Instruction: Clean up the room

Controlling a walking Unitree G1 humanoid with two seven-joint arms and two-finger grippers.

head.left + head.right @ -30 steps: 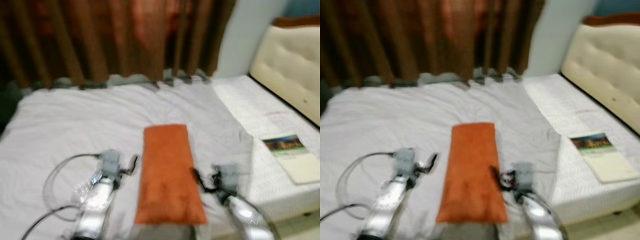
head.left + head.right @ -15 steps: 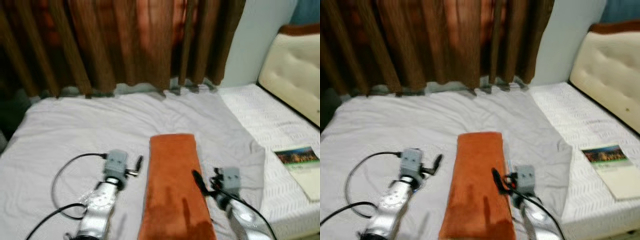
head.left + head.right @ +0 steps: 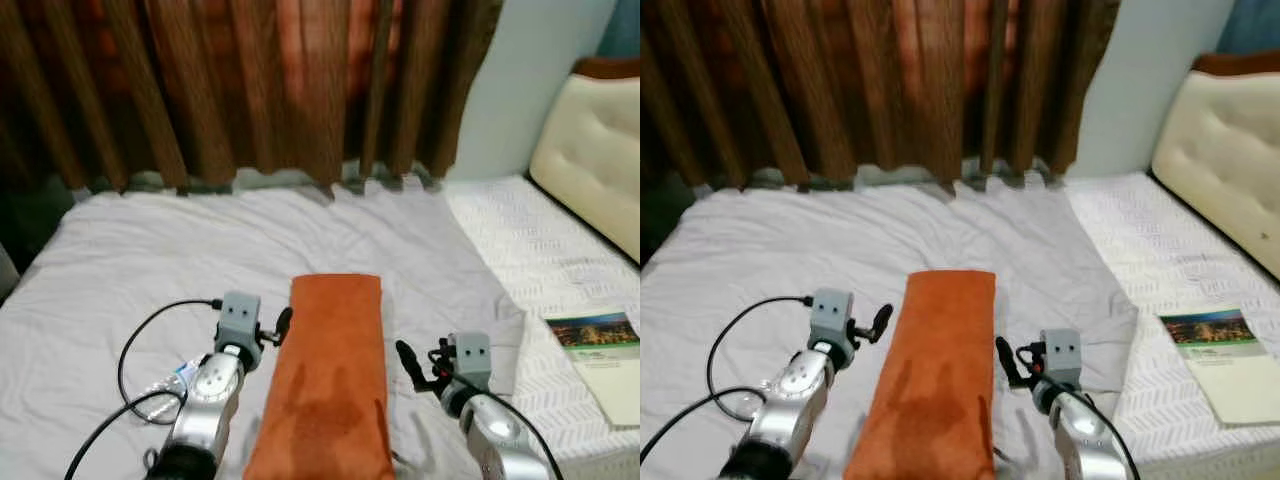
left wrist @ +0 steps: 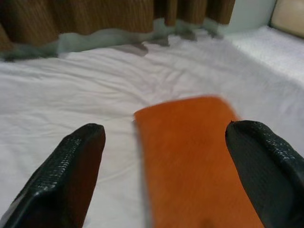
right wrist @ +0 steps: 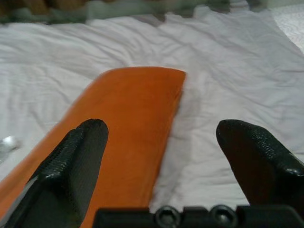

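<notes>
Nearest, two silver arms are held low over a bed [image 3: 120, 250] covered by a white, lightly wrinkled sheet [image 3: 770, 250]. The left gripper [image 3: 284, 322] is set just beside the left edge of a long orange cushion, and the right gripper [image 3: 408, 362] is set just beside its right edge. In both wrist views the fingers [image 4: 71, 175] are seen spread wide apart, released, with nothing grasped between them; the cushion is framed between the right fingers [image 5: 71, 161] as well. Black cables [image 3: 140, 340] are looped from the left arm across the sheet, and a clear plastic bottle is seen beside that arm.

The cushion is laid flat on the middle of the bed, its length running from near to far, its far end squared off.

To the right, the sheet ends in a turned edge and a white patterned mattress [image 3: 520, 240] is exposed. A booklet [image 3: 1215, 350] with a dark picture at its top is laid on that mattress, well apart from the cushion. At the far right a cream tufted headboard [image 3: 1230, 150] is raised.

Farthest, the bed is bounded by brown pleated curtains [image 3: 250, 80], their hems touching the sheet, and a pale wall [image 3: 520, 70] is seen to their right.
</notes>
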